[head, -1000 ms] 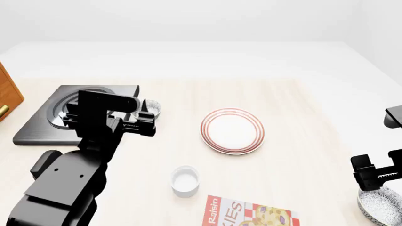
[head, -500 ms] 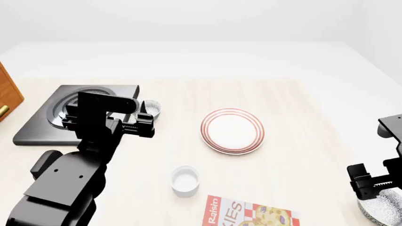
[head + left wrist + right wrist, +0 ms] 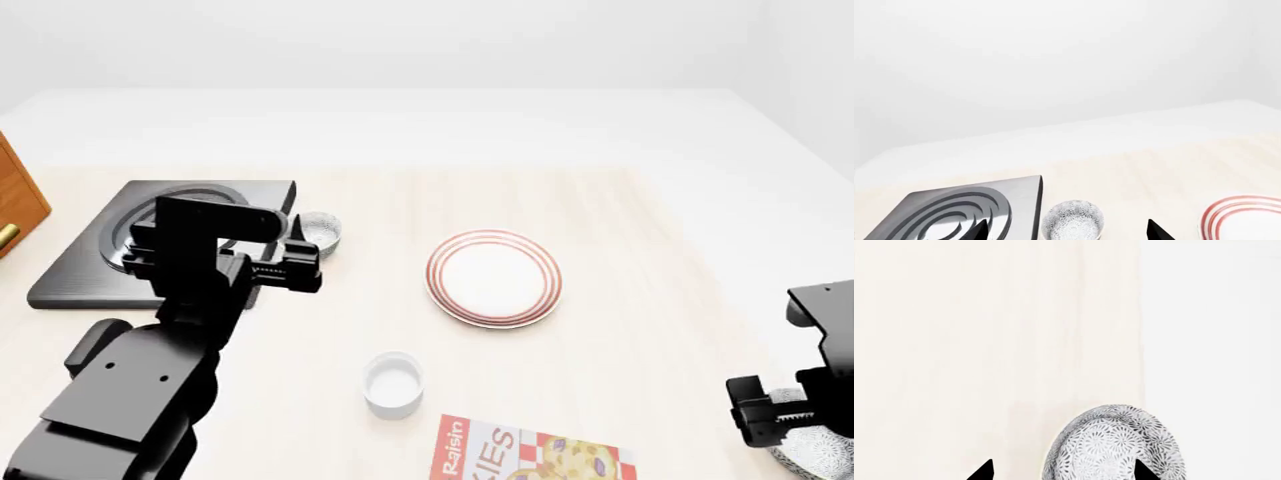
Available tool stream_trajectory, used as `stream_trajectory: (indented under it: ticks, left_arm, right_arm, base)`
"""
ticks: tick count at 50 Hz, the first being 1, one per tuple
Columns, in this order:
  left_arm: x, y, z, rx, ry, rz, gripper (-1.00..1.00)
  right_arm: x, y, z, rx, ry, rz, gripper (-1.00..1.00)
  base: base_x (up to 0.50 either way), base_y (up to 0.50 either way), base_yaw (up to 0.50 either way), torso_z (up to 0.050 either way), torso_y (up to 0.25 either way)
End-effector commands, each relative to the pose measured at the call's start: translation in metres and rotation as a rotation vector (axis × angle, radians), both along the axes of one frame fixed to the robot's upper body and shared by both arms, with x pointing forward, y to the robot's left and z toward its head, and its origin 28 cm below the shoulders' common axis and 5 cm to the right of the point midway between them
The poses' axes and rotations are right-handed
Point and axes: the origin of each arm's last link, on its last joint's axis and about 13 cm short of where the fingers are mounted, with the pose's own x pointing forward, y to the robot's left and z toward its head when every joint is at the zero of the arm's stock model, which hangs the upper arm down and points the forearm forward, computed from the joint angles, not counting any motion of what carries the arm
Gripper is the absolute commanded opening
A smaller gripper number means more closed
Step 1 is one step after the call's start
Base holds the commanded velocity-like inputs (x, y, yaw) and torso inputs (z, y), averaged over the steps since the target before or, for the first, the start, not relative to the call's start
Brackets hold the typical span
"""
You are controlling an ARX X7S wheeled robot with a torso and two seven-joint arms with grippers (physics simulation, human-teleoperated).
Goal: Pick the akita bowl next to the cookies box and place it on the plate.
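Note:
The akita bowl (image 3: 1114,445), grey-and-white speckled, sits at the table's near right corner by its right edge, to the right of the red cookies box (image 3: 534,455). In the head view only a sliver of the akita bowl (image 3: 817,448) shows under my right gripper (image 3: 781,420). My right gripper (image 3: 1064,471) is open just above it, one fingertip over the bowl and the other beside it. The plate (image 3: 494,278), white with red rings, lies mid-table. My left gripper (image 3: 1069,232) is open near a second speckled bowl (image 3: 1073,220).
A black stove plate (image 3: 160,240) lies at the back left, with the second speckled bowl (image 3: 318,232) at its right edge. A plain white cup-like bowl (image 3: 394,383) stands in front of the plate. A wooden object (image 3: 20,195) is at the far left.
My right arm has moved down and nearer in the head view, now covering most of the akita bowl. My left arm has shifted slightly left, uncovering more of the second bowl.

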Motion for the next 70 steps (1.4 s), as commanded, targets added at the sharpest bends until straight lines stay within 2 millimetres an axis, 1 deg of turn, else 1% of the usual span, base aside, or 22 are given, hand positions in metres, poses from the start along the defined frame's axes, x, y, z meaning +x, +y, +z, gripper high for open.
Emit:
stream_trajectory:
  ticks: [1,7,22,28,36,37,45,49,54,56,60,61,62,63,65,67,68,70]
  left_arm:
    - [0.000,0.000,0.001,0.001,-0.002,0.002,1.00]
    - [-0.001,0.000,0.003,0.004,-0.005,0.004,1.00]
    - [-0.001,-0.001,0.004,0.005,-0.009,-0.002,1.00]
    - [-0.002,-0.001,0.002,0.006,-0.004,-0.001,1.00]
    - [-0.004,0.000,0.003,0.008,-0.006,0.004,1.00]
    - [-0.004,0.000,0.003,0.008,-0.006,0.004,1.00]
    - [-0.004,-0.001,0.002,0.007,-0.005,0.003,1.00]
    - [-0.004,-0.001,0.003,0.008,-0.008,0.002,1.00]
    - [-0.005,-0.001,0.003,0.006,-0.008,0.003,1.00]
    - [-0.005,-0.001,0.003,0.006,-0.009,0.003,1.00]
    - [-0.005,-0.001,0.004,0.006,-0.011,0.003,1.00]
    - [-0.005,-0.001,0.005,0.005,-0.013,0.002,1.00]
    - [-0.005,-0.001,0.005,0.005,-0.013,0.002,1.00]
    - [-0.005,-0.002,0.006,0.005,-0.015,0.002,1.00]
    - [-0.006,-0.002,0.006,0.006,-0.017,0.001,1.00]
    - [-0.007,-0.002,0.007,0.003,-0.021,0.000,1.00]
    - [-0.007,-0.002,0.007,0.003,-0.021,0.000,1.00]
    - [-0.007,-0.002,0.007,0.004,-0.021,0.000,1.00]
  right_arm:
    - [-0.001,-0.006,-0.020,0.017,0.028,-0.031,1.00]
    - [0.001,-0.007,-0.029,0.027,0.043,-0.037,1.00]
    - [0.002,-0.005,-0.042,0.042,0.063,-0.017,1.00]
    - [0.004,-0.005,-0.054,0.049,0.080,-0.019,1.00]
    - [0.005,-0.005,-0.061,0.048,0.081,-0.010,1.00]
    - [0.005,-0.005,-0.062,0.041,0.067,-0.007,-1.00]
    - [0.005,-0.004,-0.062,0.041,0.053,0.001,-1.00]
    - [0.005,-0.004,-0.060,0.030,0.014,0.004,-1.00]
    - [0.005,-0.003,-0.055,0.014,-0.039,0.013,-1.00]
    - [0.007,-0.003,-0.050,-0.008,-0.085,0.006,-1.00]
    - [0.011,0.000,-0.032,-0.034,-0.172,0.022,-1.00]
    - [0.014,0.003,-0.018,-0.060,-0.241,0.041,-1.00]
    - [0.014,0.003,-0.018,-0.060,-0.241,0.041,-1.00]
    - [0.017,0.007,0.000,-0.065,-0.306,0.075,-1.00]
    - [0.021,0.011,0.016,-0.083,-0.345,0.081,-1.00]
    - [0.025,0.018,0.040,-0.106,-0.418,0.111,-1.00]
    - [0.027,0.020,0.050,-0.116,-0.445,0.120,-1.00]
    - [0.030,0.024,0.061,-0.136,-0.475,0.136,-1.00]
  base:
    - [0.00,0.00,0.00,0.000,0.000]
    - [0.00,0.00,0.00,0.000,0.000]
    - [0.00,0.00,0.00,0.000,0.000]
    - [0.00,0.00,0.00,0.000,0.000]
    - [0.00,0.00,0.00,0.000,0.000]
    - [0.00,0.00,0.00,0.000,0.000]
    - [0.00,0.00,0.00,0.000,0.000]
    - [0.00,0.00,0.00,0.000,0.000]
    - [0.00,0.00,0.00,0.000,0.000]
    - [0.00,0.00,0.00,0.000,0.000]
    - [0.00,0.00,0.00,0.000,0.000]
    - [0.00,0.00,0.00,0.000,0.000]
    - [0.00,0.00,0.00,0.000,0.000]
    - [0.00,0.00,0.00,0.000,0.000]
    - [0.00,0.00,0.00,0.000,0.000]
    - [0.00,0.00,0.00,0.000,0.000]
    - [0.00,0.00,0.00,0.000,0.000]
    - [0.00,0.00,0.00,0.000,0.000]
